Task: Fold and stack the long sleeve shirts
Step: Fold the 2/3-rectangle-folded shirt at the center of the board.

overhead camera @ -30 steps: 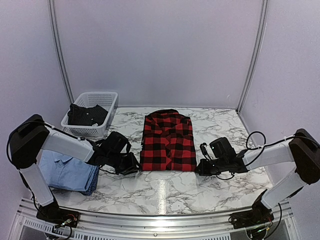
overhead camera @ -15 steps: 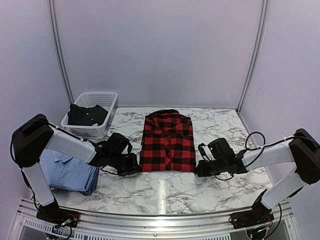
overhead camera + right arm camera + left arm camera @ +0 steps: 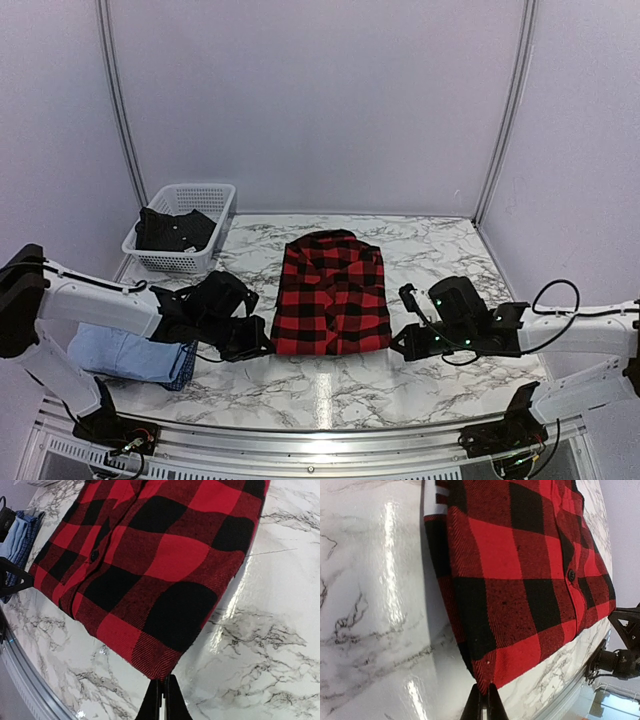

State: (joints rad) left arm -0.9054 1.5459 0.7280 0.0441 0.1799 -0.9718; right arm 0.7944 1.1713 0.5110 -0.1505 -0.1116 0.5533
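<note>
Pinching flannel shirt (image 3: 332, 295) near corners: left hand (image 3: 484, 698), right hand (image 3: 162, 693) (both clamped tight).

The table (image 3: 330, 385) is viewed from high behind its near edge. Each wrist view is set low and close at a near corner of the flannel shirt (image 3: 520, 580), which is shared by all three views.

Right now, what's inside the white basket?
A black garment lies bundled in the white mesh basket. Anything beneath it is covered, so I cannot tell whether more clothes lie under it or how many pieces the dark bundle is.
</note>
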